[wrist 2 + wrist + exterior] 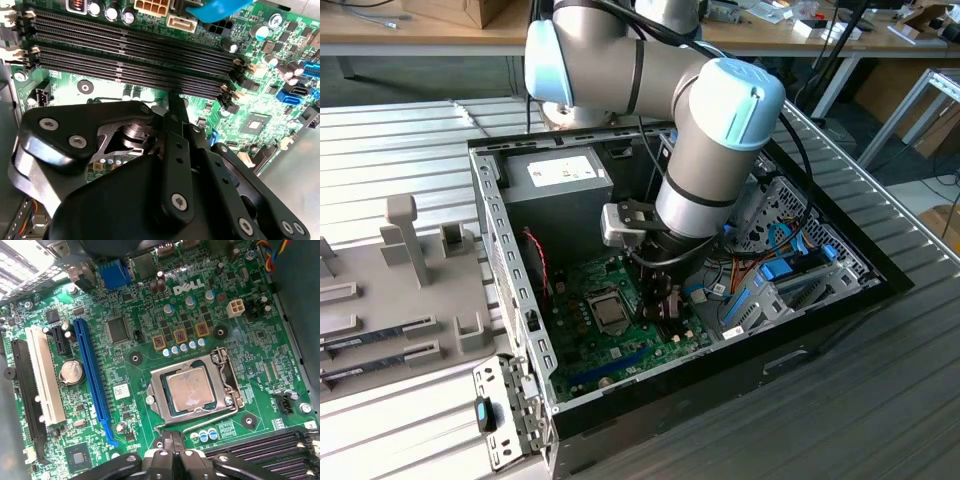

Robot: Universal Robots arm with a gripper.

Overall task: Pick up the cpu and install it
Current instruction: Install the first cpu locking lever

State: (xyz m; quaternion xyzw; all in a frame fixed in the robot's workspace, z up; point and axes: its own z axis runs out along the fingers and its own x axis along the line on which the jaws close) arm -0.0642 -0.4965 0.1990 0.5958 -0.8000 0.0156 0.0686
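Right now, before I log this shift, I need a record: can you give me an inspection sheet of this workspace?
Surface: green motherboard inside open black computer case, on grey slatted table.
Job's things: silvery square cpu seated in its socket, metal frame around it.
Clutter: pale grey parts tray at the exterior view's left.
Grippers: black tool shut, empty, above the board beside the socket.
Cables: red, orange and blue wires in the case.
Surroundings: wooden benches behind.
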